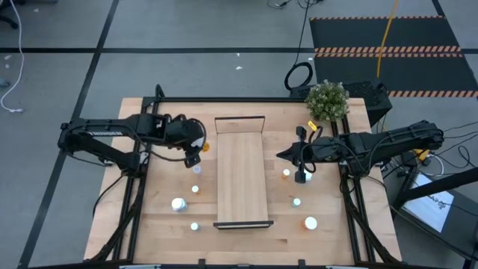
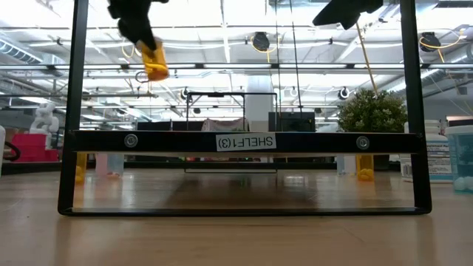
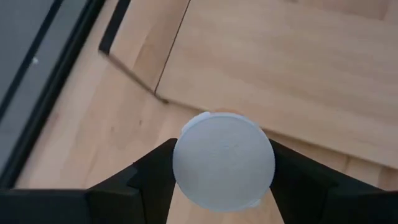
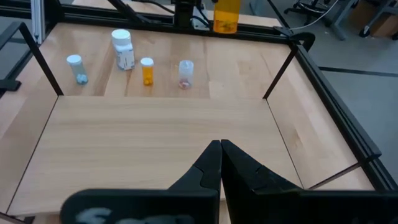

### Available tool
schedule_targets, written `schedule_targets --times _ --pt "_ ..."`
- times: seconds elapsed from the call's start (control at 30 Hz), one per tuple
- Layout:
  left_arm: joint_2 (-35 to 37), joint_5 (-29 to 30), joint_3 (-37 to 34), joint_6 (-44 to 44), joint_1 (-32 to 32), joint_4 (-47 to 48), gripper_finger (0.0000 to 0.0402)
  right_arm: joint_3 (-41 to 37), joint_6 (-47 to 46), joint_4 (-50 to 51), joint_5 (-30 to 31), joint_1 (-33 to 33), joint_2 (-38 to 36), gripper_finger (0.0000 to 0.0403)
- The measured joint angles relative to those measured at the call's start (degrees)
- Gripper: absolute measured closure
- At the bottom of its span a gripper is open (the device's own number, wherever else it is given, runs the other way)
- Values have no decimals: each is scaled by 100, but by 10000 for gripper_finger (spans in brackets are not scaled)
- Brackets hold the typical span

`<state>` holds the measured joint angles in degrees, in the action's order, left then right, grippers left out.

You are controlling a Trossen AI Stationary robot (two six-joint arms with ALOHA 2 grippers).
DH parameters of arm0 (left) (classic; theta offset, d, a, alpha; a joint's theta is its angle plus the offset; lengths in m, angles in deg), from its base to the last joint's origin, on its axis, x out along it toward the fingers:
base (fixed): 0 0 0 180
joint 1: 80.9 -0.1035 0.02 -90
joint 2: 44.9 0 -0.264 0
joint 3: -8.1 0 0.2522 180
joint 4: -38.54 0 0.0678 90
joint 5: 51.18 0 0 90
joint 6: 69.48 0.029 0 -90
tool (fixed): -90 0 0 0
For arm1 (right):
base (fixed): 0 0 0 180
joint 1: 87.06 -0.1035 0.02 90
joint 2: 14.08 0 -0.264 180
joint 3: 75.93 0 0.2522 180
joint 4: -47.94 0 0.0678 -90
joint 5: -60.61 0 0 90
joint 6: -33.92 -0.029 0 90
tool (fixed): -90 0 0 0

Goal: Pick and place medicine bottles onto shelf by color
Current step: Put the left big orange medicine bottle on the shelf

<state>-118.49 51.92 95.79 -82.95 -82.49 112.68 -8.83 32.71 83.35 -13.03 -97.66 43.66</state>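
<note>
My left gripper is up above the table just left of the shelf, shut on an orange medicine bottle with a white cap. The shelf, a long light-wood board with dark end rails, lies down the table's middle. My right gripper hovers shut at the shelf's right edge, holding nothing. Several more bottles stand upright on the table left of the shelf and right of it. Across the board, the right wrist view shows a white bottle, an orange one and clear ones. My left gripper pinches the orange bottle between its two fingers, one on each side just behind the white cap's rim. The fingers slant down from above. The cap end faces back toward the wrist. The bottle hangs tilted below the fingers, clear of the table and shelf.
A potted plant stands at the table's far right corner. Dark frame rails run along the table's edges. The shelf's near end frame spans the low view. Bare wood lies between the loose bottles and the near edge.
</note>
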Motion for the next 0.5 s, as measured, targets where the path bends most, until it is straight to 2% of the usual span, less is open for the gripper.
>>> schedule_targets --times 0.27,0.5 --pt "-1065 -2 653 1011 -23 -43 174 0 0 9 0 1 2 403" --pt "-1797 -2 934 1170 -172 -79 174 0 -2 58 -4 1 2 403"
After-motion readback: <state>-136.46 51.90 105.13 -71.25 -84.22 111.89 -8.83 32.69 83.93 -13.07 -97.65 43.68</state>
